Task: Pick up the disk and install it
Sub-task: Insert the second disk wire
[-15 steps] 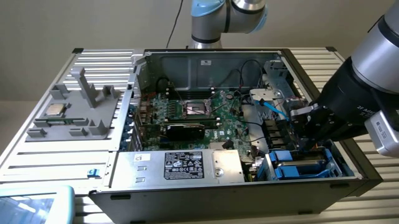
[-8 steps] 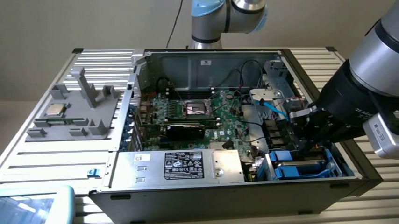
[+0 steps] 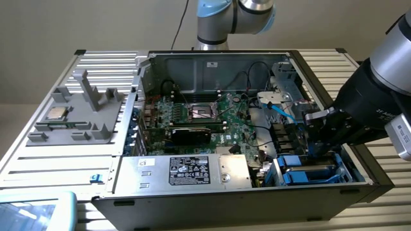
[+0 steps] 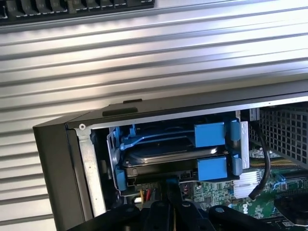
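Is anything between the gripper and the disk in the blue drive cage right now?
Nothing visible does. The disk already sits in its blue carrier inside the case's corner bay. The shut gripper hangs just beside that bay, with only open space towards the carrier's tabs.

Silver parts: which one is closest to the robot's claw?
The disk in the blue carrier, by the gripper; the labelled box and small chip lie farther off.

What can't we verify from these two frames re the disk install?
- Disk seating: wrist view, blue carrier and bay wall cover its sides and connector end.
- Gripper fingertips: exterior view, sunk behind the case rim and blue bay.
- PSU label text: exterior view, too small.
- Arm base: exterior view, foot hidden behind the case's back rim.
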Robot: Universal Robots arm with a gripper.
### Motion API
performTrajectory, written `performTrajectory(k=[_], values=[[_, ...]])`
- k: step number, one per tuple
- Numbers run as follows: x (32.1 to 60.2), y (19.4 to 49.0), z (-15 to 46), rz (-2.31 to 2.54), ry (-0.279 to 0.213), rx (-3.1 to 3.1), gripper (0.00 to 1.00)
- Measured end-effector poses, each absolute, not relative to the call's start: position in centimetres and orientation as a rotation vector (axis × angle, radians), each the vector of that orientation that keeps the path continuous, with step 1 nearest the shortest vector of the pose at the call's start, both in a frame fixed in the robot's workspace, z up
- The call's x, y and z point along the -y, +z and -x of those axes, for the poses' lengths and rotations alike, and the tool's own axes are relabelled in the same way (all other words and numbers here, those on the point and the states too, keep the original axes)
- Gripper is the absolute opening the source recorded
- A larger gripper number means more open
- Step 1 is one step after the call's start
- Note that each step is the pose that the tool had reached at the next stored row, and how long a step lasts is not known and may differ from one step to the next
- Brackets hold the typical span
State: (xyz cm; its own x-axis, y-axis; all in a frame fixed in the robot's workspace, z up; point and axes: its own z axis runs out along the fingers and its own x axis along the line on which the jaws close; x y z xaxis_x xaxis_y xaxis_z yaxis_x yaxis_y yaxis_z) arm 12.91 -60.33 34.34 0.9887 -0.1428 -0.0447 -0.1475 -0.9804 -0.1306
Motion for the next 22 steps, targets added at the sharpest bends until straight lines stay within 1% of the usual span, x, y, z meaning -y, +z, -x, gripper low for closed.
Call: performTrajectory(k=[5, 12, 18, 22], values=[[60.3, 34.2, -13.3, 3.004, 0.054, -0.221, 0.11], [60.3, 33.6, -13.3, 3.007, 0.075, -0.222, 0.11], [60.2, 36.0, -13.3, 3.012, 0.078, -0.222, 0.11], [59.8, 36.8, -13.1, 3.033, 0.075, -0.224, 0.11]])
